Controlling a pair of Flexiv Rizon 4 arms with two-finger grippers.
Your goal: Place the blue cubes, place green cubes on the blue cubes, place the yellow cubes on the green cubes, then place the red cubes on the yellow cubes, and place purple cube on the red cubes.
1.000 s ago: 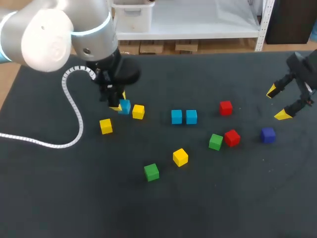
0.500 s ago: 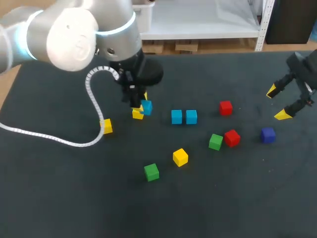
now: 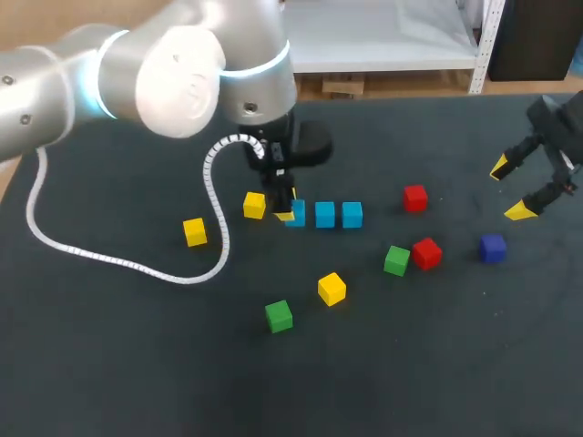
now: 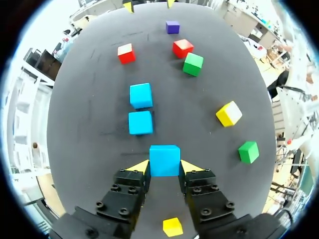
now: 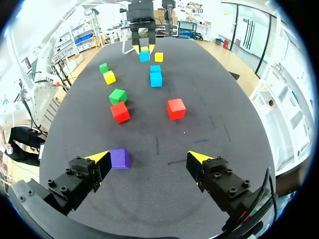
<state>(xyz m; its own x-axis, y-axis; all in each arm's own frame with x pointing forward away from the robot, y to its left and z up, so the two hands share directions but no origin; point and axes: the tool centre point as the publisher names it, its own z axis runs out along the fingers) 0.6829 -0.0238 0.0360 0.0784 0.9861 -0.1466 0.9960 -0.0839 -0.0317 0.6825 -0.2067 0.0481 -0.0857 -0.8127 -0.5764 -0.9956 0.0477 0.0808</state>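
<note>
Blue cube (image 4: pixel 164 160) gripped in left jaws — near a blue pair (image 4: pixel 141 122).

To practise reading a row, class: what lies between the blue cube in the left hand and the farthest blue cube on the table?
A third blue cube, the middle one of the row; the left wrist view shows it best.

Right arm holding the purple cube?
No, the purple cube lies apart from the right jaws, which stand open and empty.
</note>
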